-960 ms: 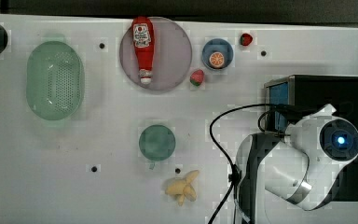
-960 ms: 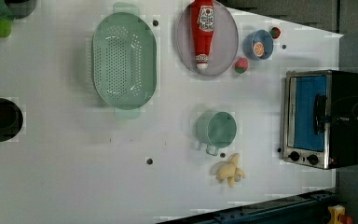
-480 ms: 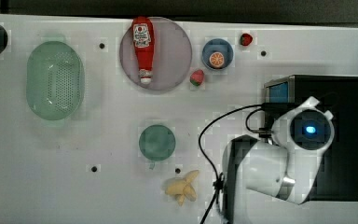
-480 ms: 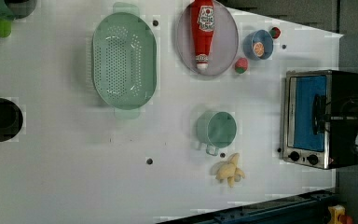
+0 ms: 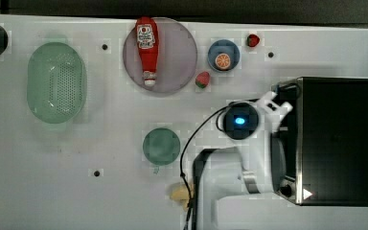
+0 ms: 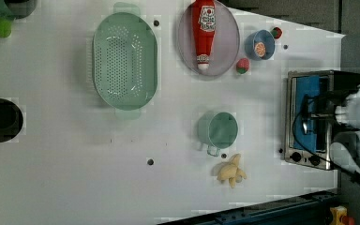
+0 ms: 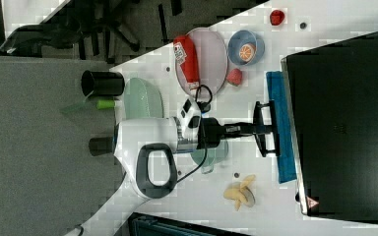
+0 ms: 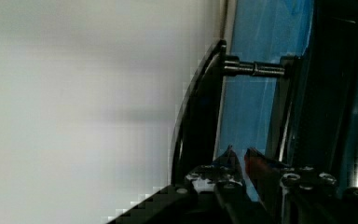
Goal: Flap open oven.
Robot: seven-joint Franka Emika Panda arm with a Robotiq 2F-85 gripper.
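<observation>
In the top view, a green perforated colander [image 5: 56, 82] is seen at the left of the white table [image 5: 100, 201]. To its right, a red ketchup bottle [image 5: 147, 49] lies on a pale round plate [image 5: 177, 52] at the far side. Nearer, a green cup [image 5: 161, 145] stands well apart from the plate, and a yellow peeled banana [image 5: 179, 194] lies by the near edge beside the arm's base. Right of the plate, a strawberry [image 5: 201, 79] rests on the table, just beside a blue bowl [image 5: 224, 55] holding an orange slice [image 5: 222, 61]; a second strawberry [image 5: 253, 40] lies further right.

The oven [image 5: 335, 141] is placed at the right end of the table in the top view, its front turned toward the table's middle. In the right view, the blue-tinted glass door [image 7: 280, 128] is seen standing slightly away from the black body, with the dark bar handle [image 7: 269, 129] on its outer side. The gripper [image 7: 265, 129] is pointed steeply down at this handle, between cup and oven. In the wrist view, the fingers [image 8: 223, 168] are seen drawn nearly together at the handle [image 8: 200, 116]; whether the bar is pinched between them cannot be told.
</observation>
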